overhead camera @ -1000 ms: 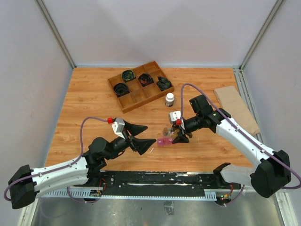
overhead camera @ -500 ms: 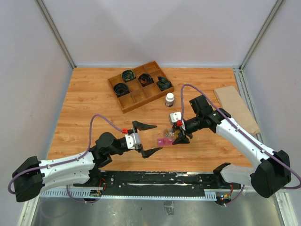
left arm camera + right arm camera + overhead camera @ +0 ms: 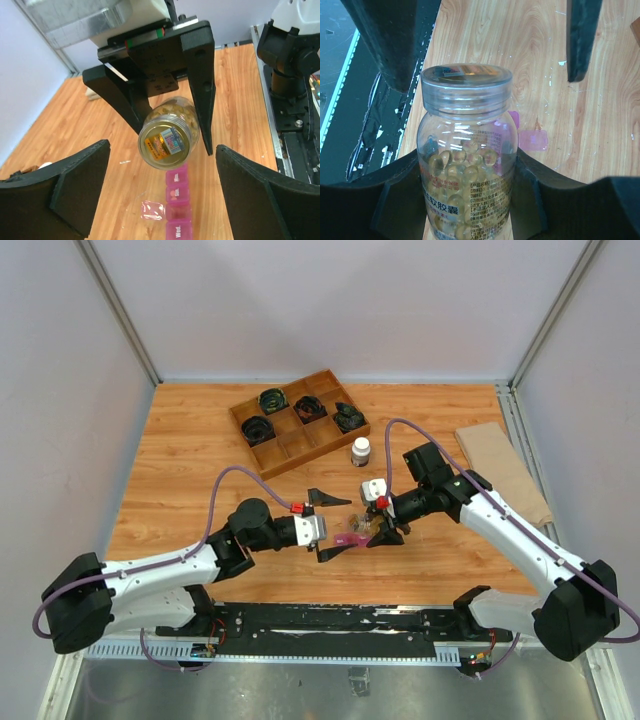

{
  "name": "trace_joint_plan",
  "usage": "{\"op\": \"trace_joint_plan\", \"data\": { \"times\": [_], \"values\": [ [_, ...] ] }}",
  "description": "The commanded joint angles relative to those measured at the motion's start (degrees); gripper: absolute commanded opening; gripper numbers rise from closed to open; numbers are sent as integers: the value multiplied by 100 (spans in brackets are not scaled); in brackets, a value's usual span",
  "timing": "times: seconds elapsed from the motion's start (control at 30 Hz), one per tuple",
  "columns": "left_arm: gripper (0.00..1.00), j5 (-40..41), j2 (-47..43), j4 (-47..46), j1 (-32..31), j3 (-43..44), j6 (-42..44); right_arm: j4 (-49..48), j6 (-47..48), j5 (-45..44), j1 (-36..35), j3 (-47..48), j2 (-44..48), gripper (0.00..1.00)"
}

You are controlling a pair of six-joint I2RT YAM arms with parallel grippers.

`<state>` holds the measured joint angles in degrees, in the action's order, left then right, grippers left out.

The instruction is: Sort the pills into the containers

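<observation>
Now we see right jaws clamped on jar (image 3: pixel 466 90) of pills (image 3: pixel 460 165) near pink containers (image 3: pixel 176 192); left jaws wide open, empty.

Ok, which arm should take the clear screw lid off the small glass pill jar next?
Left. The right gripper is shut on the small clear glass jar, while the left gripper stands open, facing its clear screw lid head-on.

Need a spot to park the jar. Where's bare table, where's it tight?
Widest bare wood: left of the wooden tray, out to the table edge. Also the far-right corner between tray and cardboard. Tight: centre front, where the left fingers stand open at the pink strip and the right fingers hold the jar, white-capped bottle just beyond.
</observation>
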<state>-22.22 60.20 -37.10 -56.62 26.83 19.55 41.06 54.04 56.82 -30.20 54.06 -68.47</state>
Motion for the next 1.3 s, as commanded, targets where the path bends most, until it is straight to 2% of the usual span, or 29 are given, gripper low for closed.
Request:
{"op": "trace_joint_plan", "data": {
  "times": [0.0,0.17,0.47,0.73,0.8,0.9,0.93,1.1,1.27],
  "values": [
    [88,-93,106,257,64,272,262,120,94,187,75,206,122,1],
    [73,-312,287,410,80,494,211,135,110,189,75,210,123,1],
    [62,-427,316,355,81,499,98,138,112,193,78,195,105,1],
    [43,-484,371,380,81,508,36,134,112,191,76,188,99,0],
    [33,-490,357,373,83,484,11,139,111,192,79,192,97,1],
    [7,-471,328,277,90,420,-96,131,110,186,80,184,72,1],
    [5,-460,312,240,96,401,-180,134,100,169,76,187,58,1],
    [0,-235,274,-99,136,268,-1172,117,11,94,76,232,11,1],
    [0,367,160,-373,135,123,-2950,26,-144,21,75,245,-35,1]
  ]
}}
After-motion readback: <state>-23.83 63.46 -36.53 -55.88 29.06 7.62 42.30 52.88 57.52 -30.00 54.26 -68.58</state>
